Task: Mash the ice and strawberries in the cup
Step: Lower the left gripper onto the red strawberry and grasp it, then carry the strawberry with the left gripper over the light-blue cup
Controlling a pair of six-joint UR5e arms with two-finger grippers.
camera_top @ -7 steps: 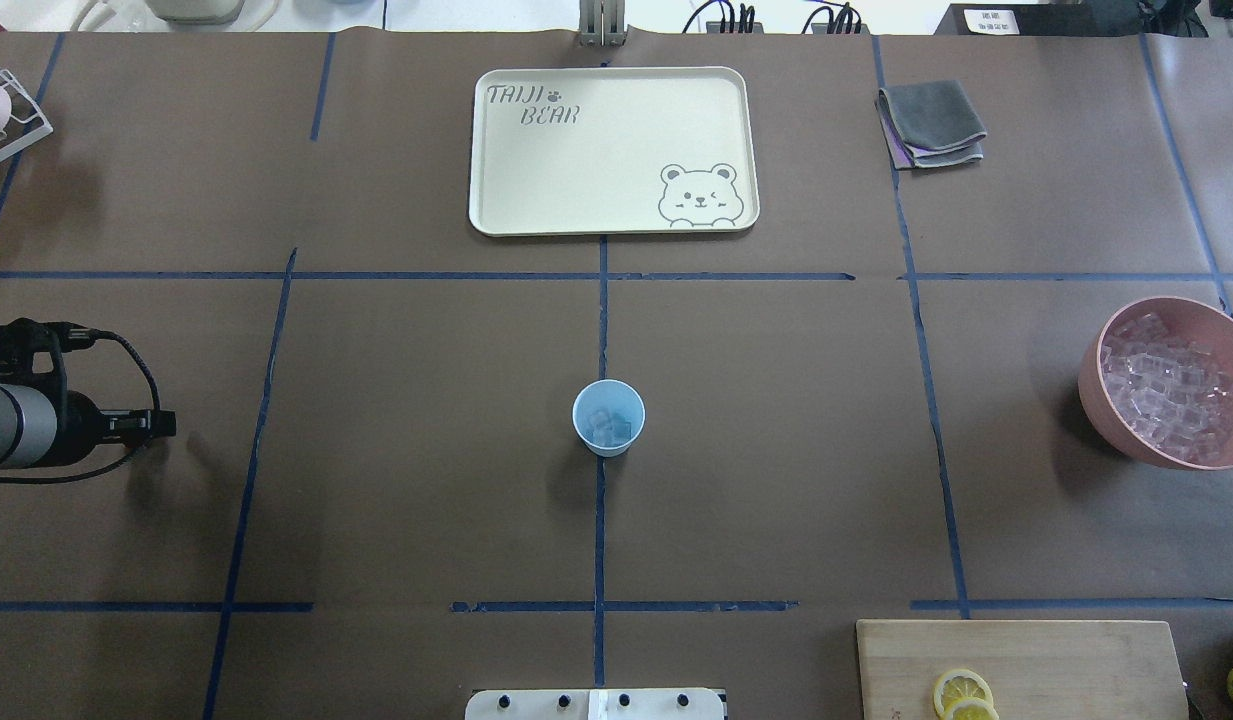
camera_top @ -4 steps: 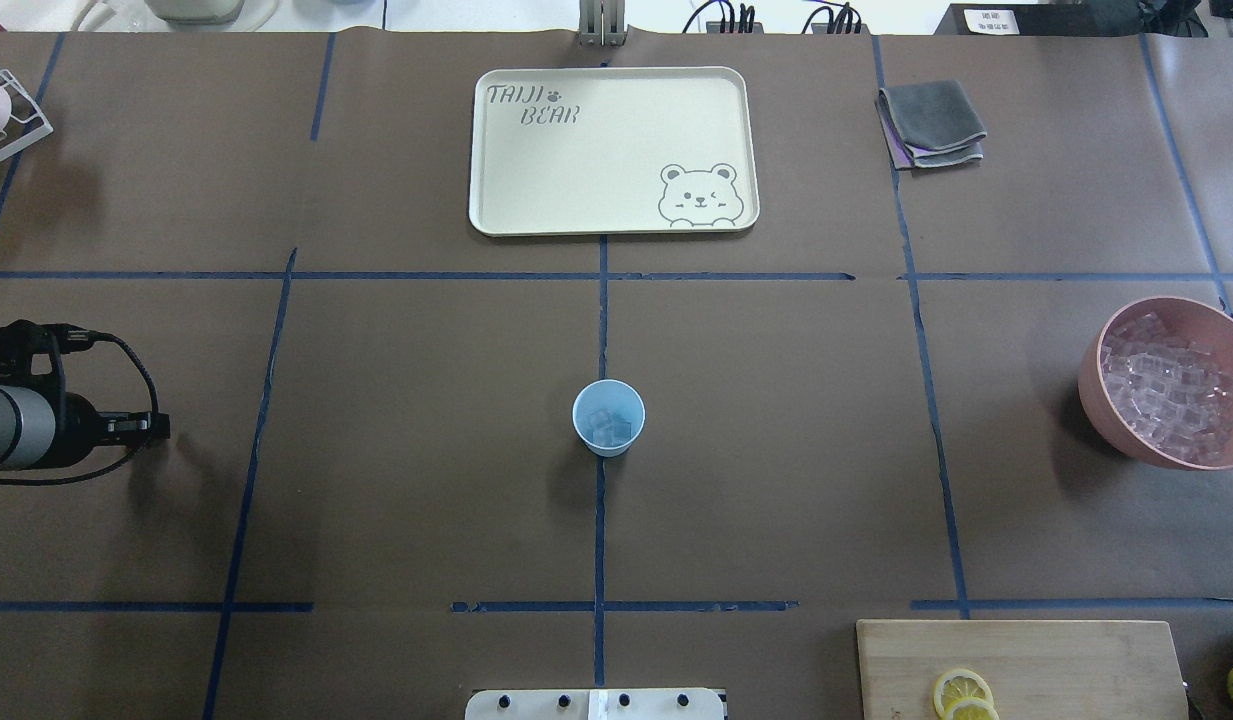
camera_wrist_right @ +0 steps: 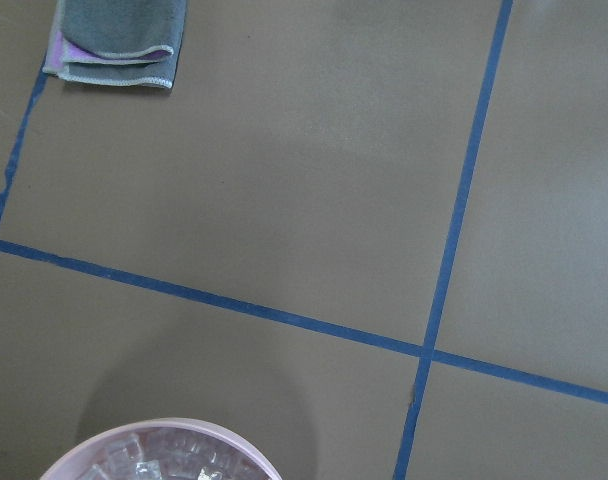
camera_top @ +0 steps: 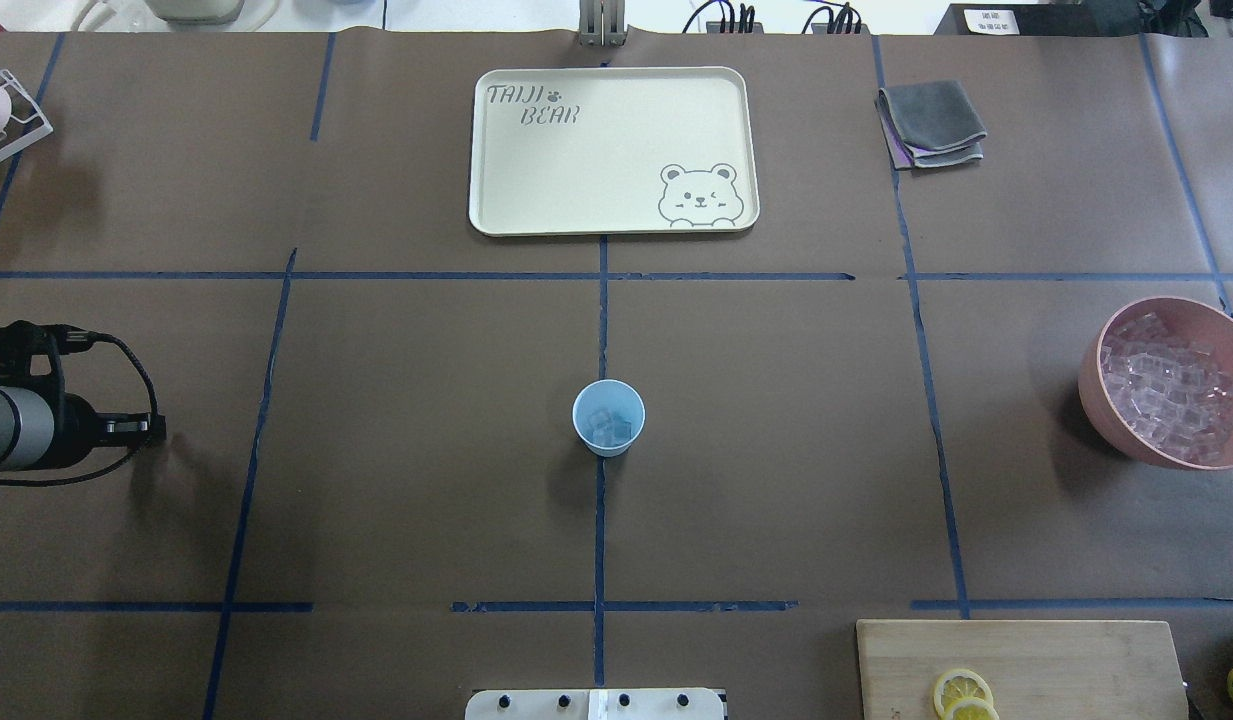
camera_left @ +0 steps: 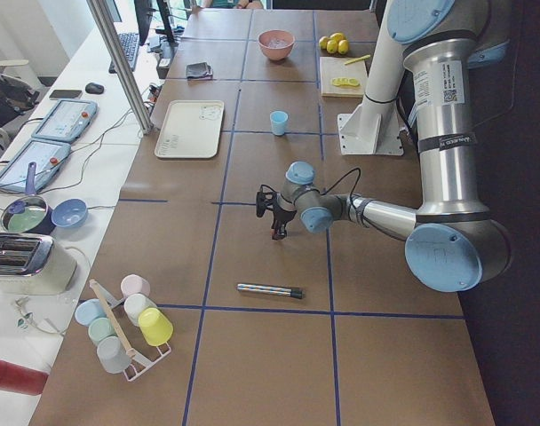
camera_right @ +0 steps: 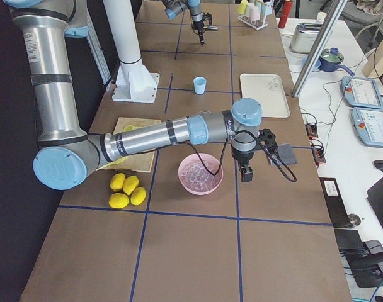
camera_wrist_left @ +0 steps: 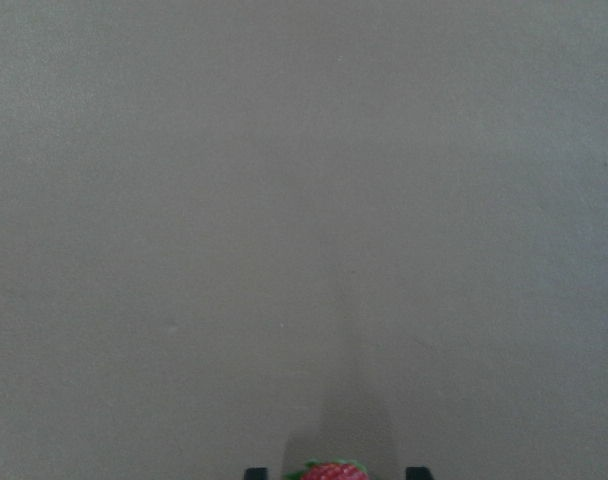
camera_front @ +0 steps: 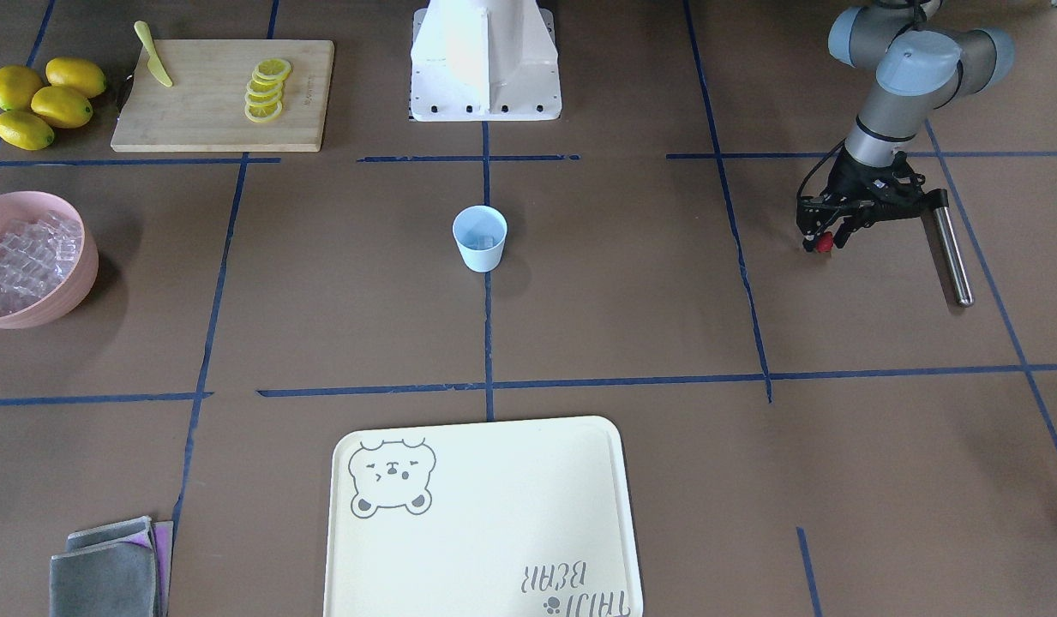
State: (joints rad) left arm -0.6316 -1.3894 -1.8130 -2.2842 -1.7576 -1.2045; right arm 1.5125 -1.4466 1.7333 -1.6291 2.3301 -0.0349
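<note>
Strawberry (camera_wrist_left: 329,471) between the left gripper's fingers, ice (camera_top: 610,427) in the cup (camera_top: 608,420)

The blue cup stands in the middle of the table. From above you can look right into it and see the ice at the bottom.

The left gripper is far off to the side, well apart from the cup. From above it is just a dark tip, and you cannot see what is there. The view from across the table shows more: the small red strawberry is between the closing fingertips. The left wrist camera shows the strawberry too. It is at the very bottom edge, between two dark fingertips, with bare brown table past it.

The view from across the table also shows a metal stick (camera_front: 952,257) lying on the table just beside that gripper. The top view does not show it.

The right gripper (camera_right: 246,173) shows only in the side view from the robot's right. There it hangs near the pink bowl (camera_right: 201,192). I cannot tell if its fingers are apart or together. Its wrist camera shows no fingers. It shows only the bowl's rim with ice inside at the bottom edge, and a folded grey cloth (camera_wrist_right: 114,35) in the top corner
</note>
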